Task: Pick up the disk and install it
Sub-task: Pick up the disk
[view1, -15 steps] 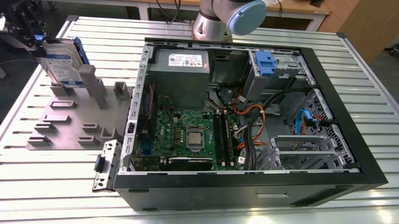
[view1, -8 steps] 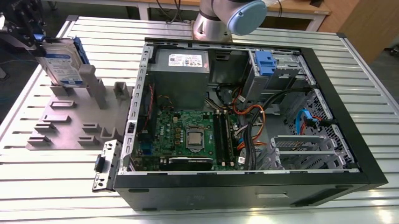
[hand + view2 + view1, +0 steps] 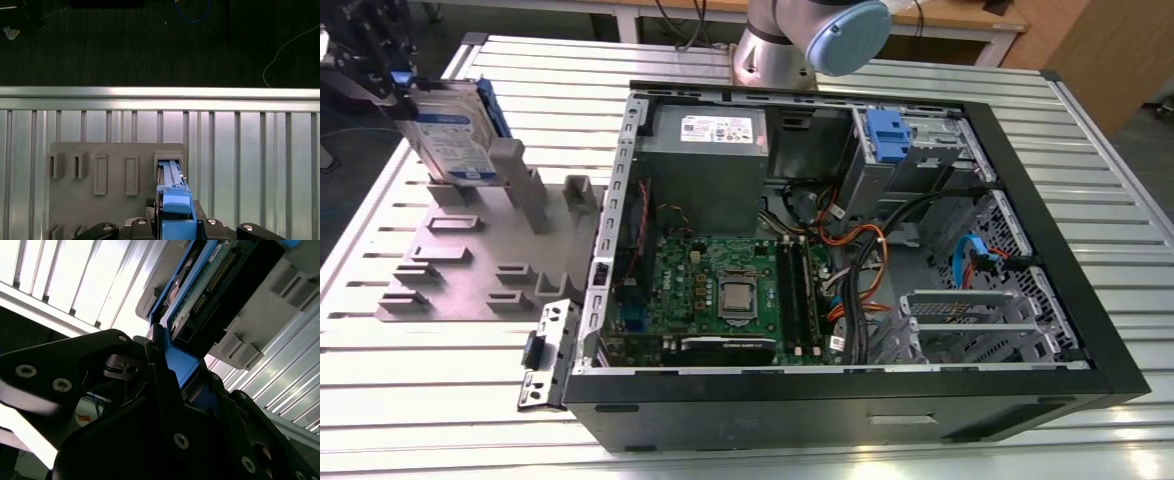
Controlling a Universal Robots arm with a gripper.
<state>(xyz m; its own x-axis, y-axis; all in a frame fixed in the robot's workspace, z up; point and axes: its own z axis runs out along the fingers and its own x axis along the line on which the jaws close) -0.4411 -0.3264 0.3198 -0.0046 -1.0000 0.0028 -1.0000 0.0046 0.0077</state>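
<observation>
The disk (image 3: 454,135), silver with a white-and-blue label and blue side rails, stands on edge at the far slot of the grey holder plate (image 3: 467,265), at the exterior view's left. My gripper (image 3: 390,88) sits at its upper end, shut on the blue rail. In the second wrist view the black fingers (image 3: 155,365) clamp the blue rail (image 3: 182,365), and the disk's green circuit board (image 3: 200,295) shows beyond. In the first wrist view the blue rail (image 3: 175,202) rises from the gripper (image 3: 175,227) over the holder's slot (image 3: 167,160).
An open computer case (image 3: 1067,300) lies at the exterior view's middle and right, with a motherboard (image 3: 720,290), cables and a drive cage with a blue clip (image 3: 887,135). The arm's base (image 3: 801,40) stands behind it. The slatted table's edge (image 3: 160,92) borders dark floor.
</observation>
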